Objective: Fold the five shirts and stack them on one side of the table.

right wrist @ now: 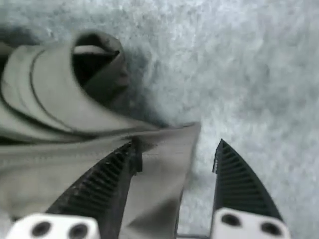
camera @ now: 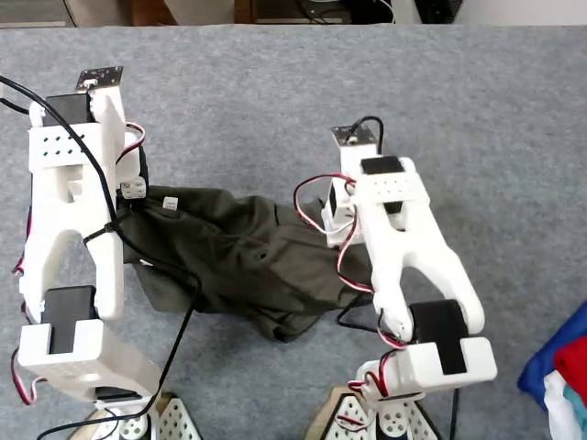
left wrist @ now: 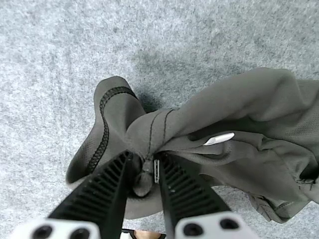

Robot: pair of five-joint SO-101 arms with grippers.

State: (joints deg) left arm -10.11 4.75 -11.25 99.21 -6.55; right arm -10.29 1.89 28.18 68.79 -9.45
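- Saw both arm bases planted along the near edge of the grey desk (camera: 275, 82): left arm (camera: 69, 183) toward the near left corner, right arm (camera: 404, 243) closer to the middle of that edge.
- Noted a heap of coloured cloth (camera: 561, 376) in blue, red and white at the near right corner, cut off by the desk's right edge and well apart from both arms.
- Found the dark olive shirt (camera: 248, 261) lying crumpled on the desk between the two arms, closer to the near edge than to the far one.
- Had the left jaws clamped tight on a bunched, stitched seam at the left end of the shirt (left wrist: 239, 114), with the fabric pinched into a small knot between them.
- Spotted a small white tag (left wrist: 219, 139) on the fabric just past that grip.
- Had the right jaws spread apart at the right end of the shirt (right wrist: 60, 129), with a flap of its hem lying between them against one jaw and the other jaw clear of the cloth, over bare desk.
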